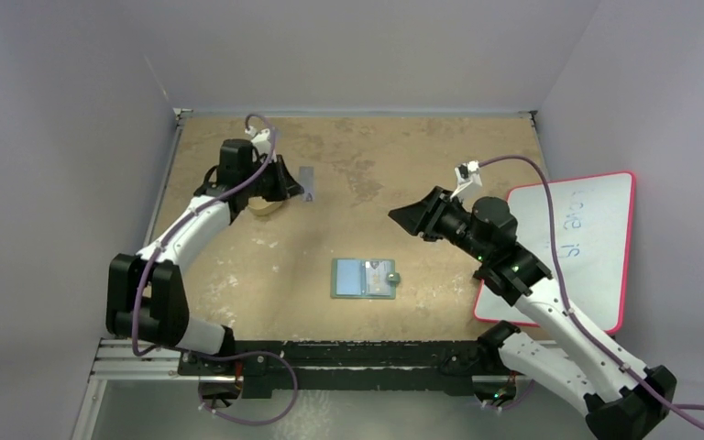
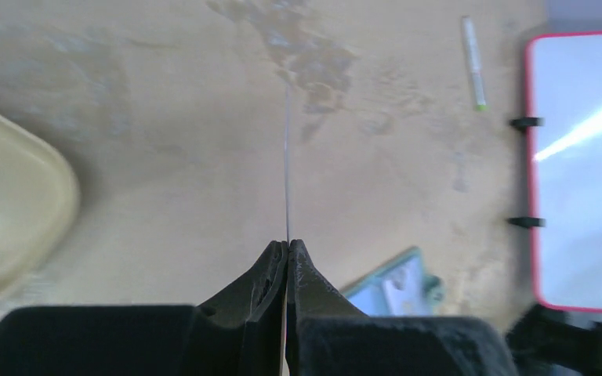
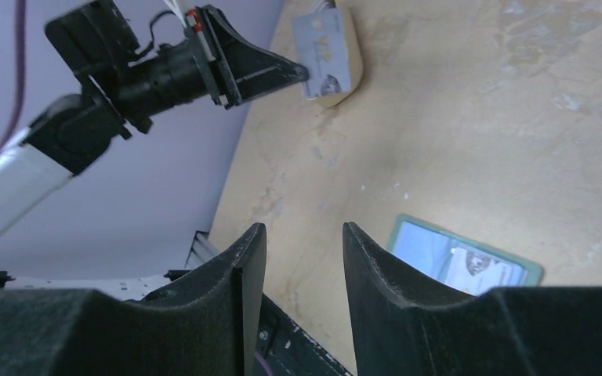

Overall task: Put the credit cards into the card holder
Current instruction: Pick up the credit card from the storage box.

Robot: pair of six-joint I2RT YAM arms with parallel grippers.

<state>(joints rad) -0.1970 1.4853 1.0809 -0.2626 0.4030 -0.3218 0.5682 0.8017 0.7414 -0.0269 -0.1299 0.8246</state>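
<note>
top external shows the tray (image 1: 264,209) at the left of the table (image 1: 376,156). beside it the left gripper (image 1: 293,187) is pinched tight on one card (image 1: 308,182), gripped by its edge and lifted off the table. the left wrist view sees that card edge-on as a thin line. mid-table, the card holder (image 1: 364,278) lies open and flat. right of it, the right gripper (image 1: 399,217) hovers with jaws partly apart and nothing between them. a whiteboard (image 1: 587,229) lies at the right edge.
</note>
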